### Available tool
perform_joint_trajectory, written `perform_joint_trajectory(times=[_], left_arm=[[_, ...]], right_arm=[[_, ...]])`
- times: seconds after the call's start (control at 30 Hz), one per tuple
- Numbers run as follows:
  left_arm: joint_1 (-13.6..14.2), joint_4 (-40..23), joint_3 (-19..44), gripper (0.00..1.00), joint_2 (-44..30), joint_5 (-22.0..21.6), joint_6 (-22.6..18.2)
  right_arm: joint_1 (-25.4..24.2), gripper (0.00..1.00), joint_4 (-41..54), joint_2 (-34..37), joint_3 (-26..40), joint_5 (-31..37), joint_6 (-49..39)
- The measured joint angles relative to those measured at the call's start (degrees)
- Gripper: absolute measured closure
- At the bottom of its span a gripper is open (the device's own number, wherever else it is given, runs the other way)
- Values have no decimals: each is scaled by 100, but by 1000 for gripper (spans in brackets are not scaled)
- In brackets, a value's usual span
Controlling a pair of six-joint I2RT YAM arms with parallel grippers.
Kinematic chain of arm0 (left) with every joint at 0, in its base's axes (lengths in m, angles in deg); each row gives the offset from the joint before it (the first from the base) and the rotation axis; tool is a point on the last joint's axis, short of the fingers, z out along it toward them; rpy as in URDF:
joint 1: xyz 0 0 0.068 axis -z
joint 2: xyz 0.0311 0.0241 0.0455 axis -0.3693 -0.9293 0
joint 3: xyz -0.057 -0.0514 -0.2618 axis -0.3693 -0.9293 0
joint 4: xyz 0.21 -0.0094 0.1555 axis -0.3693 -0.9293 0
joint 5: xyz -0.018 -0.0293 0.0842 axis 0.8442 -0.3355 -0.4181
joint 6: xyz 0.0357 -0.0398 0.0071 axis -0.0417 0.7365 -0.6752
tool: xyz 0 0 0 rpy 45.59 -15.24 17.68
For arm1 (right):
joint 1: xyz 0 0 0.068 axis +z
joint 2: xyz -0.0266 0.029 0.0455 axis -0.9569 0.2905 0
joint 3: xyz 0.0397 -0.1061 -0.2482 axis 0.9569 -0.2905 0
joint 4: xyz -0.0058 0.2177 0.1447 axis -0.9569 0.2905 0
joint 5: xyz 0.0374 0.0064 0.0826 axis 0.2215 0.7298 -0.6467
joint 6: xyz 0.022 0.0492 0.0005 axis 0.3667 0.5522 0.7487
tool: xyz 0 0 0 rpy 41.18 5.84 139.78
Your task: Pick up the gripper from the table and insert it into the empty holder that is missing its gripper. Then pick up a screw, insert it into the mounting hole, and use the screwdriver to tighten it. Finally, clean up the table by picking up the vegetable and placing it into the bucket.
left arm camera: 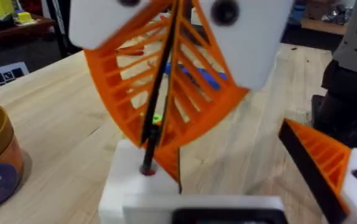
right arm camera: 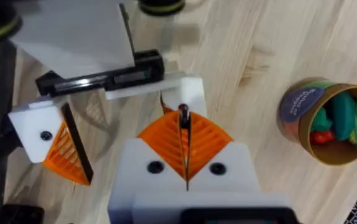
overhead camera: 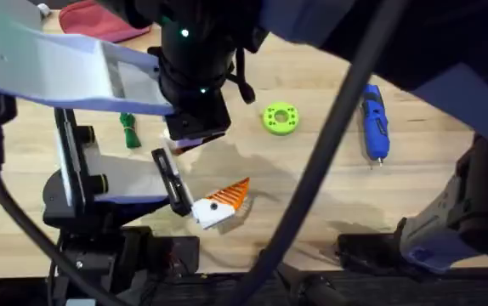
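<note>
— Where does the screw [right arm camera: 183,112] sit against the fingers?

— Pinched between the right gripper's [right arm camera: 184,134] two orange ribbed pads [right arm camera: 209,140], which are pressed together on it. It is a thin dark pin that sticks out past the pad tips, and its reddish end rests on the holder [right arm camera: 188,93].

— Is it actually touching?

— In the left wrist view the pin runs down between the pads and meets the top face of the holder [left arm camera: 135,180]. I cannot tell whether it has entered a hole.

— And the left gripper [left arm camera: 234,180]?

— Its fingers are spread wide and grasp nothing. One finger is the white holder with an orange tip in it. The other is the white block with another orange tip [left arm camera: 318,158], well apart from the holder.

— What about the other things, measured from the holder?

— The bucket [right arm camera: 324,124] stands apart from the holder, with coloured pieces inside. The vegetable [overhead camera: 129,132] lies near it on the table [overhead camera: 312,178]. The screwdriver [overhead camera: 373,123] lies well apart from the holder, beyond the green disc [overhead camera: 280,119].

— Is there any writing?

— The bucket carries a blue label [right arm camera: 300,102] with pale lettering. The left wrist view gives part of it, and I can read 'of' and 'gies'. Farther from the holder than the bucket lies a white sheet with black square markers [left arm camera: 4,74], with no legible text.
</note>
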Motion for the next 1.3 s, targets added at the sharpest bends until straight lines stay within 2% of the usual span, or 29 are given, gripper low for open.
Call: perform_joint_trajectory(times=[1.3], left_arm=[[0,0,0,15,1,0,0]], right_arm=[[12,995,28,187,0,-2,7]])
